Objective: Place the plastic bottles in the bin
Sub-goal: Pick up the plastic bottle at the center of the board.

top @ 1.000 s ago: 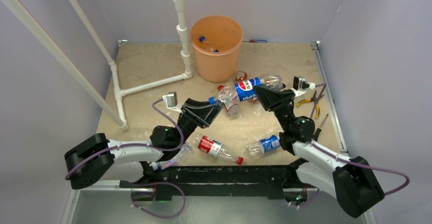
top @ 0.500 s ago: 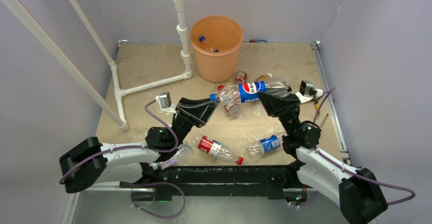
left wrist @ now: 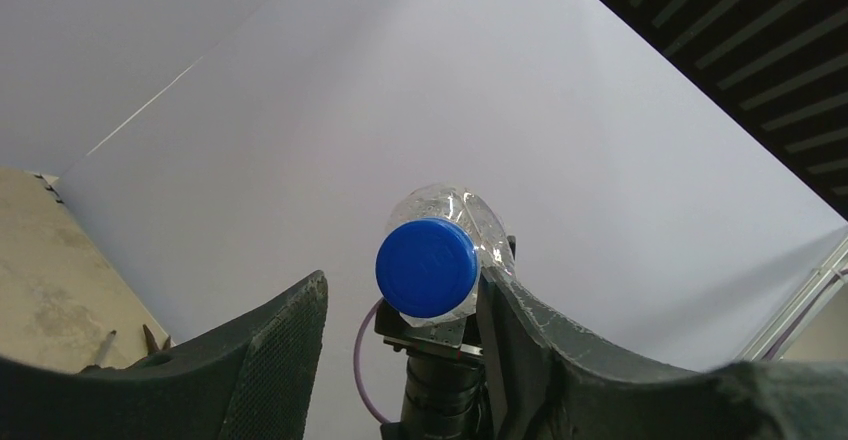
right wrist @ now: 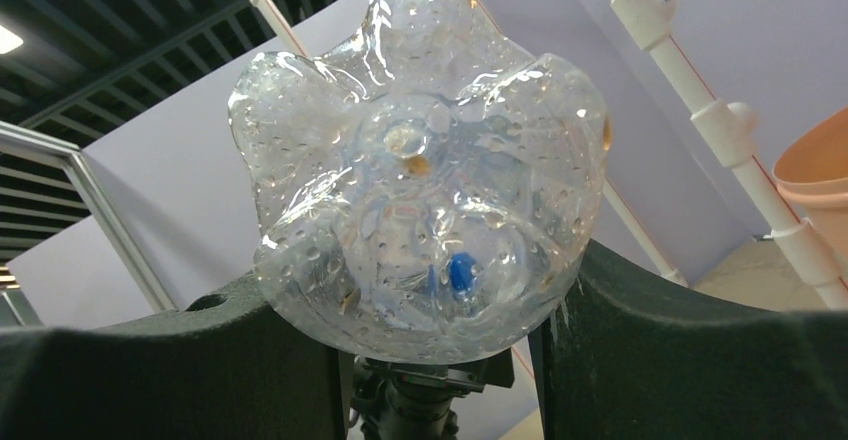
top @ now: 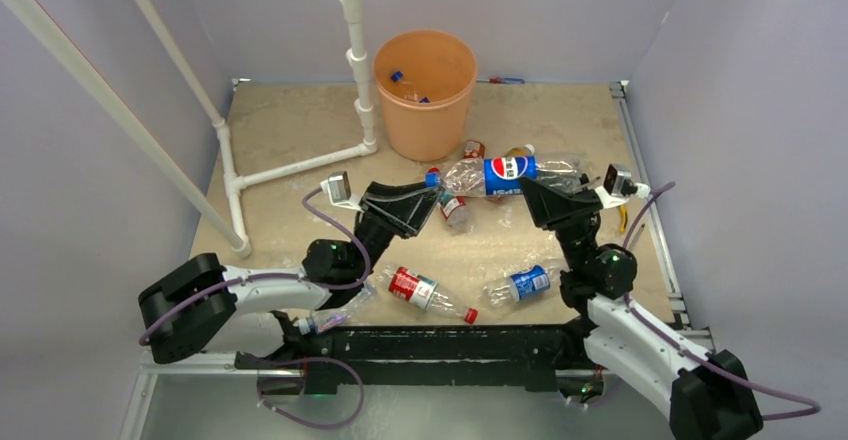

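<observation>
Just in front of the bin [top: 425, 125], a Pepsi bottle [top: 505, 172] is held level, its long axis running side to side, with the blue cap [left wrist: 425, 265] pointing left and the base right. The right gripper [top: 533, 188] is clamped on the base end. The left gripper [top: 430, 197] stands partly open around the cap, perhaps brushing one side of it, not pinching.

Robot lab test cell. Tabletop [top: 300, 130] w/ plain lavender walls [top: 560, 10] on 3 sides, white pipe frame [top: 357, 65] inside. Wrist views show dark slatted ceiling [left wrist: 740, 30] overhead.
</observation>
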`<state>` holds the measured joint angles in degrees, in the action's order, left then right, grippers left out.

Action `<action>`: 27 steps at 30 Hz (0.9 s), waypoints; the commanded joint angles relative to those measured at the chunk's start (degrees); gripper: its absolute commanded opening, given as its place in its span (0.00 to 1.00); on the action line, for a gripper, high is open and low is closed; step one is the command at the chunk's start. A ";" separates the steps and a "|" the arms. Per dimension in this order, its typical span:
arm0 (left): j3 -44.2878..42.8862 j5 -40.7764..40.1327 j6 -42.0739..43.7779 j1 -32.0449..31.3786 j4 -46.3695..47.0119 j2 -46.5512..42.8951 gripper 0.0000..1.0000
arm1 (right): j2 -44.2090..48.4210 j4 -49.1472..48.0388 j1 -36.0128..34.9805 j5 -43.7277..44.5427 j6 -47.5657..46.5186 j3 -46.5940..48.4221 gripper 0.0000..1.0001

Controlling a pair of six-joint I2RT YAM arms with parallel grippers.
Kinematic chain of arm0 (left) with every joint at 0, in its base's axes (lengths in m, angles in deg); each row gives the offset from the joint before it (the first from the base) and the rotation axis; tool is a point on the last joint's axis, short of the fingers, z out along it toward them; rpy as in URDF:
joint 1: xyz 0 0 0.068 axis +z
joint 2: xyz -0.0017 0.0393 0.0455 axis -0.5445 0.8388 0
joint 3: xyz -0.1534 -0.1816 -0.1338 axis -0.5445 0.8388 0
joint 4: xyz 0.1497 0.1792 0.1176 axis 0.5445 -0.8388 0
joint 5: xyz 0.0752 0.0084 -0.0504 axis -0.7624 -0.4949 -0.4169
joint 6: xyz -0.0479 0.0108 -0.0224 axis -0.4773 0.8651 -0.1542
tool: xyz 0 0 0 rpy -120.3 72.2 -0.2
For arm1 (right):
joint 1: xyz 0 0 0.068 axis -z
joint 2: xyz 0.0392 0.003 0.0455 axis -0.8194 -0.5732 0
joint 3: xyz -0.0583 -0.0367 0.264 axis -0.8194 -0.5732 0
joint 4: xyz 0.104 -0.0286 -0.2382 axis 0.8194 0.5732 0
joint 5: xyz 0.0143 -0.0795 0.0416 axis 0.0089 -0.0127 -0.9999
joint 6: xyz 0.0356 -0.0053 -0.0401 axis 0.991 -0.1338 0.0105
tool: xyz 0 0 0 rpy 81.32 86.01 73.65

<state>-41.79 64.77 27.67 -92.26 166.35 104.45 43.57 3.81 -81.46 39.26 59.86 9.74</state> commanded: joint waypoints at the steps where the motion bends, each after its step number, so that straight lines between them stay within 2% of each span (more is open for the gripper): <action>1: -2.80 -1.02 1.70 0.55 14.91 0.56 0.58 | 1.59 -3.00 -1.15 -4.08 1.90 -0.63 0.35; 8: -3.11 0.82 0.65 0.47 14.82 0.13 0.65 | 0.91 -3.95 -1.11 -2.39 3.03 -1.05 0.34; 12: -2.15 1.52 -0.28 0.30 14.89 0.10 0.70 | -1.00 -7.62 -1.16 -0.85 5.00 -0.91 0.34; 14: -1.70 1.94 -0.64 0.29 14.95 0.05 0.83 | -1.76 -8.71 -1.16 -0.55 5.29 -0.06 0.34; 17: -1.26 0.34 -1.34 0.29 14.91 -0.43 0.90 | -2.60 -10.32 -1.16 -0.21 5.67 0.82 0.34; 22: -4.67 0.83 0.81 0.29 14.97 -0.86 0.90 | -3.41 -12.22 -1.15 0.07 6.57 0.58 0.34; 27: -7.94 2.16 0.79 0.29 14.91 0.88 0.77 | -3.53 -12.51 -1.14 0.39 6.55 0.25 0.34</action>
<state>-46.18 65.90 27.69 -92.26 165.72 104.61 40.01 -1.65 -82.36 40.22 65.57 8.98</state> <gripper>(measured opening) 0.820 0.557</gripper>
